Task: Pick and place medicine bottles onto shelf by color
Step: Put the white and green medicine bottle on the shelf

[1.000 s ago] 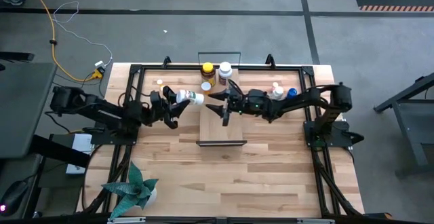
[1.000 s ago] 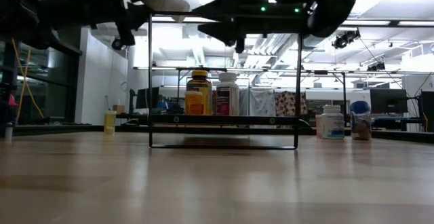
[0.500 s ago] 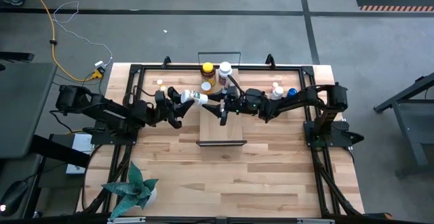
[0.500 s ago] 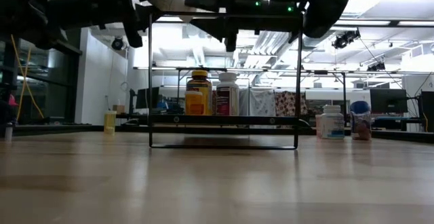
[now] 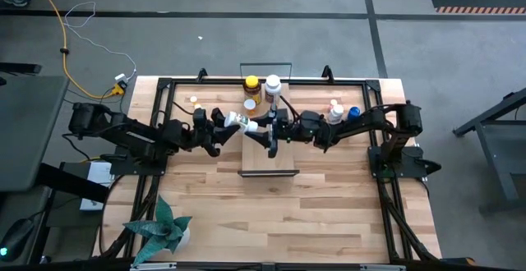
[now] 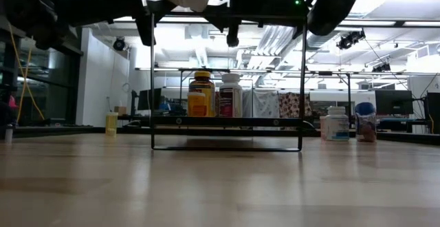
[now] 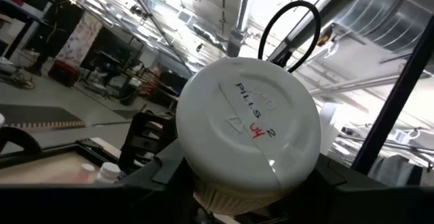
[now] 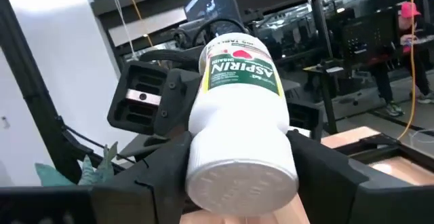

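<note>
While the left gripper [image 5: 222,123] clamps the base end of a white aspirin bottle [image 5: 237,121] held sideways in the air above the near-left part of the shelf [image 5: 279,152], the right gripper [image 5: 265,129] has its fingers [image 8: 325,163] on either side of the bottle's cap; whether they press it I cannot tell. An amber bottle [image 5: 251,88] and a white bottle [image 5: 272,86] stand at the shelf's far end, and a blue-capped bottle [image 5: 353,112] stands on the table [image 5: 329,197] to the right.
</note>
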